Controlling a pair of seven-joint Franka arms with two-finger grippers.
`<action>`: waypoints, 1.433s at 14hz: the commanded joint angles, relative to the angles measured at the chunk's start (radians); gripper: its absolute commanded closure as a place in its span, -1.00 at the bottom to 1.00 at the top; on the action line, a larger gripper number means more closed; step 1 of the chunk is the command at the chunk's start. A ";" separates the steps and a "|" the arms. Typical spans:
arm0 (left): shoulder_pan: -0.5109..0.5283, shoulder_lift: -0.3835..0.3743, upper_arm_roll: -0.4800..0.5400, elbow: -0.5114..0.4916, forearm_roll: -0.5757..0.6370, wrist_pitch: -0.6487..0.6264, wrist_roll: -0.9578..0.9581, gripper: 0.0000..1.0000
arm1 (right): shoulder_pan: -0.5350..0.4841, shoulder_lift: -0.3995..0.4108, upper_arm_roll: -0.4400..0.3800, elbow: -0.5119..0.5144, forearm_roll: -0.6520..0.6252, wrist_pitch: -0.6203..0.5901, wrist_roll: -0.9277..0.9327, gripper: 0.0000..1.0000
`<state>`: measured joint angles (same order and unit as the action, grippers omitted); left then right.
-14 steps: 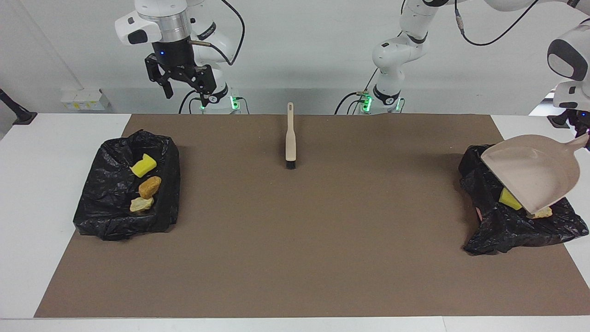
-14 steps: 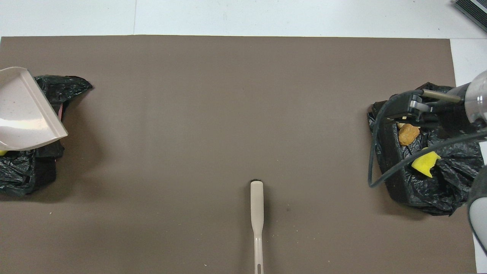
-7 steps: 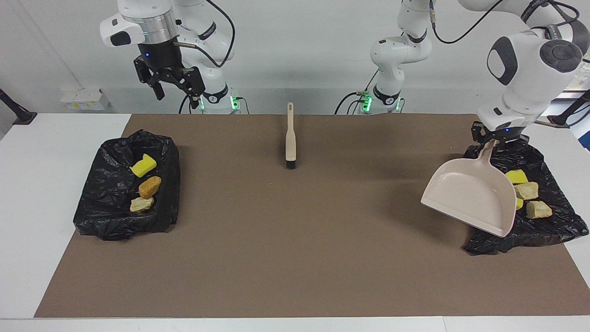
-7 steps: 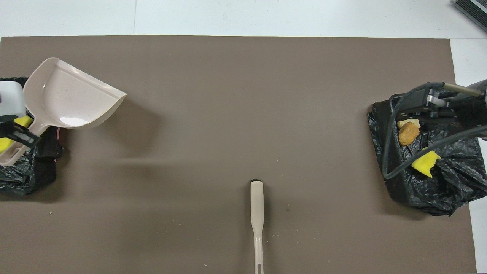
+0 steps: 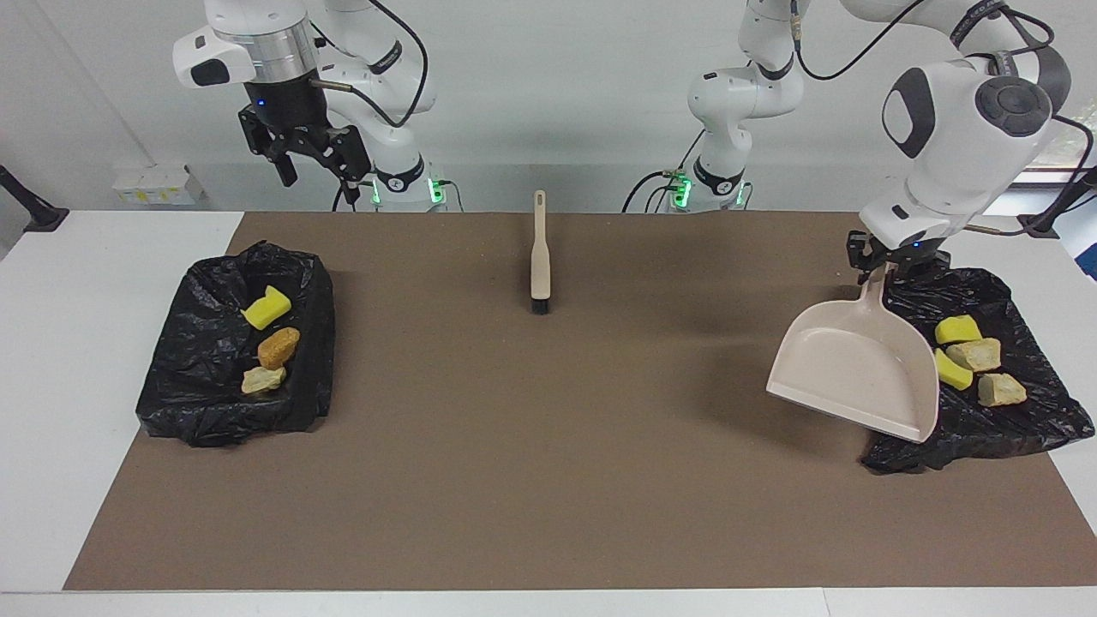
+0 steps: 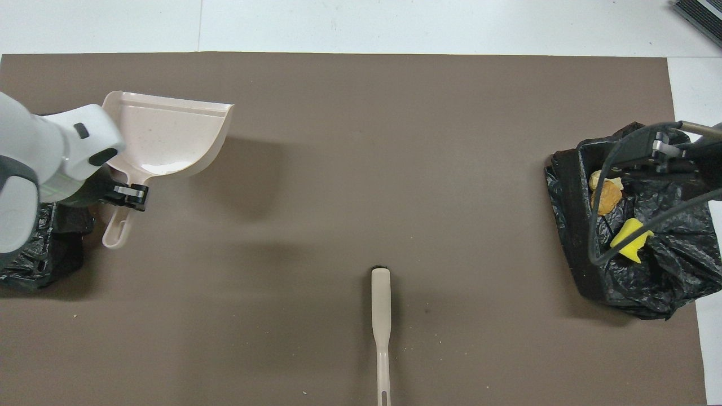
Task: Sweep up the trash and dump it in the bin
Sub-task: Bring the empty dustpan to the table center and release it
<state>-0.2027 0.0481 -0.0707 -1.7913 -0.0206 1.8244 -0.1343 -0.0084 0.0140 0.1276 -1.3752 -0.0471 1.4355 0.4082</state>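
My left gripper [image 5: 884,267] [image 6: 127,195] is shut on the handle of the beige dustpan [image 5: 850,370] [image 6: 169,131]. The pan hangs empty and tilted over the mat, beside the black-bagged bin [image 5: 1024,424] [image 6: 34,259] at the left arm's end. Several pieces of trash lie in that bin, among them a yellow chunk [image 5: 957,328] and a beige lump [image 5: 1000,390]. A second bagged bin [image 5: 197,403] [image 6: 648,293] at the right arm's end holds a yellow chunk [image 5: 267,307], an orange-brown lump [image 5: 278,347] and a beige lump [image 5: 262,379]. My right gripper [image 5: 315,171] [image 6: 657,158] hangs open over that bin.
A beige brush [image 5: 540,257] [image 6: 381,316] lies on the brown mat [image 5: 548,446] midway between the arms' bases, bristles pointing away from the robots. White table [image 5: 77,343] borders the mat at both ends.
The left arm swung the dustpan off the bin and out over the mat, uncovering the trash lying in the bag. The right gripper drifted toward its own end.
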 commanded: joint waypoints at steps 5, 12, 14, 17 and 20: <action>-0.250 0.217 0.020 0.111 -0.056 0.191 -0.378 1.00 | -0.021 0.009 0.007 0.005 0.032 -0.021 -0.156 -1.00; -0.378 0.433 0.023 0.253 -0.045 0.296 -0.530 1.00 | -0.022 0.047 0.006 0.005 0.087 0.013 -0.195 -1.00; -0.405 0.515 0.023 0.322 -0.003 0.302 -0.556 1.00 | -0.022 0.043 0.006 -0.005 0.082 0.010 -0.193 -1.00; -0.412 0.518 0.020 0.319 0.014 0.343 -0.550 0.40 | -0.015 0.035 0.004 -0.007 0.067 -0.004 -0.190 -1.00; -0.403 0.506 0.025 0.316 0.014 0.346 -0.539 -1.00 | -0.019 0.034 0.004 -0.007 0.067 -0.006 -0.183 -1.00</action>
<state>-0.6062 0.5539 -0.0591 -1.4949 -0.0220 2.1653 -0.6769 -0.0168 0.0596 0.1289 -1.3762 0.0154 1.4346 0.2417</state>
